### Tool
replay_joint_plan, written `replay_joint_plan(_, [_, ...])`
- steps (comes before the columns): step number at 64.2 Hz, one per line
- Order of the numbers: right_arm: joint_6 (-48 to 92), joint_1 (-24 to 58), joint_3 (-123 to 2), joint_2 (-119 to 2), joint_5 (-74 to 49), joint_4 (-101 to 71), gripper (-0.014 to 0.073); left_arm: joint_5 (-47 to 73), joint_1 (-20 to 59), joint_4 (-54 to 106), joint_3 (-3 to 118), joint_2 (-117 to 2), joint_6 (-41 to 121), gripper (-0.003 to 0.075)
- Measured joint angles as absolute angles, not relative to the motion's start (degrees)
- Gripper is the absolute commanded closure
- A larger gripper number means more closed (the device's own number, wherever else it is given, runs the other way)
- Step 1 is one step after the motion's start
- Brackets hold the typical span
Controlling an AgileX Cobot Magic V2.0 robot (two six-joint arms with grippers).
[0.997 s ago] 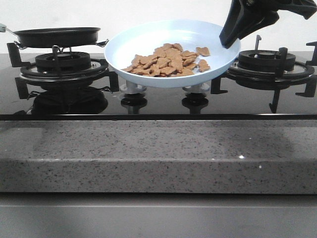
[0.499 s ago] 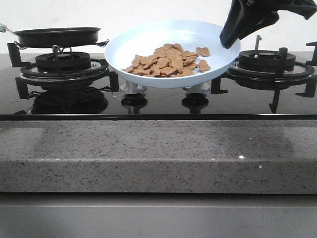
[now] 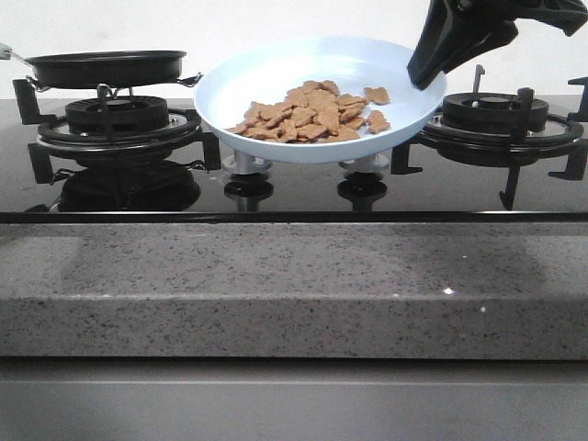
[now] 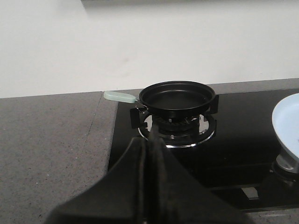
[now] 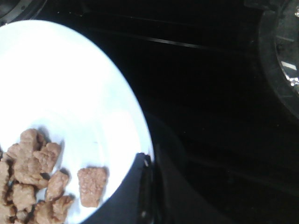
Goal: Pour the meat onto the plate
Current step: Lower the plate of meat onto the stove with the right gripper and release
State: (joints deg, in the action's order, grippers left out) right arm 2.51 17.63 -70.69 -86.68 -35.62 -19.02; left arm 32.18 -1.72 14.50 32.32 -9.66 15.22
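Front view: plate (image 3: 276, 83), pale blue-white, is held clear of the hob, tilted with its near rim lower, above the two control knobs (image 3: 248, 165) between the burners. The meat (image 3: 312, 115), a heap of small orange-brown pieces, lies in the plate's lower near half, from centre toward 7 o'clock; a couple of loose pieces sit at the heap's 2 o'clock edge, close to the rim.

Right gripper (image 3: 424, 75) comes down from 1 o'clock of the plate and pinches the plate's rim at its 3 o'clock side. In the right wrist view the dark fingers (image 5: 126, 196) are clamped on the white rim, one on the inside of the plate and one on the outside, with one meat piece (image 5: 92, 185) just beside the inner finger and the main heap further along the plate floor.

Black frying pan (image 3: 106, 66) rests on the left burner (image 3: 115, 124), at 9 o'clock of the plate, well apart from it; its pale green handle (image 4: 119, 96) points outward over the grey counter. Pan interior looks bare and dark in the left wrist view.

Left gripper (image 4: 150, 186) hovers on the near side of the pan, its fingers pressed together with nothing between them.

Right burner (image 3: 501, 115) stands at 3 o'clock of the plate. Grey speckled counter edge (image 3: 294, 285) runs across the foreground.
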Motion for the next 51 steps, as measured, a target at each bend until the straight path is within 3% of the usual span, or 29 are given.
replay_joint_plan(19, [2.5, 16.3, -78.4, -89.2, -39.2, -21.4, 0.0662, 32.0, -1.7, 14.6, 32.3, -9.7, 15.2, 0.0741])
replay_joint_plan(39, [2.5, 12.6, -99.1, -104.7, -44.9, -21.8, 0.0662, 32.0, -1.7, 14.7, 32.3, -9.7, 15.2, 0.0741])
replay_joint_plan(51, [2.5, 12.4, -104.5, -112.7, -46.9, -21.8, 0.0662, 32.0, -1.7, 15.3, 32.3, -9.7, 15.1, 0.0741])
